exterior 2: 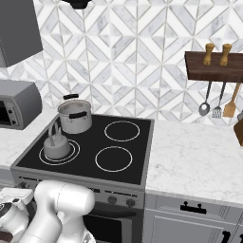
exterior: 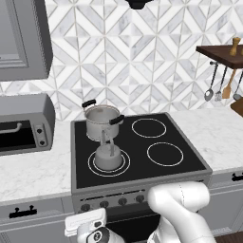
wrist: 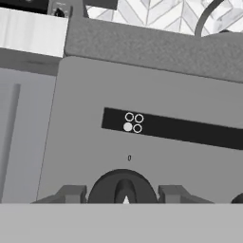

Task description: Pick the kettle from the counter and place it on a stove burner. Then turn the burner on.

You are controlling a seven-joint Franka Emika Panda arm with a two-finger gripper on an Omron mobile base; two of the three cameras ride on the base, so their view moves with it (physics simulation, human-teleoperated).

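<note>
The end effector [wrist: 123, 198] is right up at the stove's grey front panel [wrist: 142, 95], one finger tip [wrist: 71, 194] either side of a dark round knob [wrist: 122, 187]. The fingers sit just off the knob's flanks, spread about a knob's width apart, and from here I cannot tell whether they are pressing on it or merely bracketing it. The knob carries a small white pointer at its lower edge, with a tiny mark printed on the panel above it. Higher up runs a black strip [wrist: 190, 133] with four little circles [wrist: 133, 122], the lower left one filled white.

Over on the cooktop, the kettle [exterior: 108, 156] stands upright on the stove burner [exterior: 124, 163] with the double white rings, at the front left of the black glass stove [exterior: 190, 163]. Its thin arched handle rises straight up. Just behind it, on the rear left burner, sits the larger steel pot [exterior: 101, 121] with black side handles, close to the kettle. The two right-hand rings, front ring [exterior: 165, 154] and back ring [exterior: 148, 127], carry nothing.

The white marble bench [exterior 2: 199, 156] stretches either side of the stove. A grey toaster oven [exterior: 23, 123] sits on it to the left. A wooden rack [exterior 2: 213, 66] on the right wall holds two wooden shakers and hanging utensils.
</note>
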